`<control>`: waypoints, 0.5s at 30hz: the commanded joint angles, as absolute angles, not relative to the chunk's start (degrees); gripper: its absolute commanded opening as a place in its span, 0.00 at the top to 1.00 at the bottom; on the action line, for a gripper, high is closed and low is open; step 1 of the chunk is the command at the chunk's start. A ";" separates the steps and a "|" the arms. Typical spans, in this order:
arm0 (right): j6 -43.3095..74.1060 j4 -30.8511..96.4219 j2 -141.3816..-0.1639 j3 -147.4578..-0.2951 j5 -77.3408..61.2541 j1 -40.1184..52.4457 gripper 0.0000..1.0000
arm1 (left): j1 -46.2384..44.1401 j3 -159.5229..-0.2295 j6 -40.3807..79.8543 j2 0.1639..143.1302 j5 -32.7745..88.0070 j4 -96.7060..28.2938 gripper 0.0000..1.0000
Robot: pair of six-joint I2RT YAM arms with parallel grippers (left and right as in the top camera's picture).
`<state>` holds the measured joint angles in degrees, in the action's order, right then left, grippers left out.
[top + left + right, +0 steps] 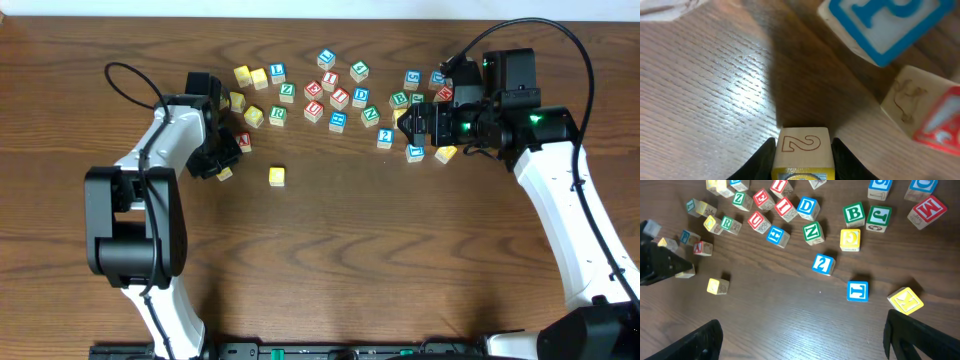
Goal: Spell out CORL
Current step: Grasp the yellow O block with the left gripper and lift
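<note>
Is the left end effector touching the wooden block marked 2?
Touching. Left wrist view: the fingers of the left end effector sit flush against both sides of the block marked 2, no gap.

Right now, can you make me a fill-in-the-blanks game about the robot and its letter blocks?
The left gripper is shut on a block marked with the number ___.
The right gripper is ___ and holds nothing.
The C block beside the green N block is coloured ___.
Missing words: 2; open; yellow.
</note>
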<state>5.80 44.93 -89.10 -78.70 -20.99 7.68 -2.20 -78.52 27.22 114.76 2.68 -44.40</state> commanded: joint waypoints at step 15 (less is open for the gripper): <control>5.50 44.58 -89.67 -79.81 -20.88 7.79 0.01 | -19.42 -80.20 22.04 104.62 0.45 -42.13 0.72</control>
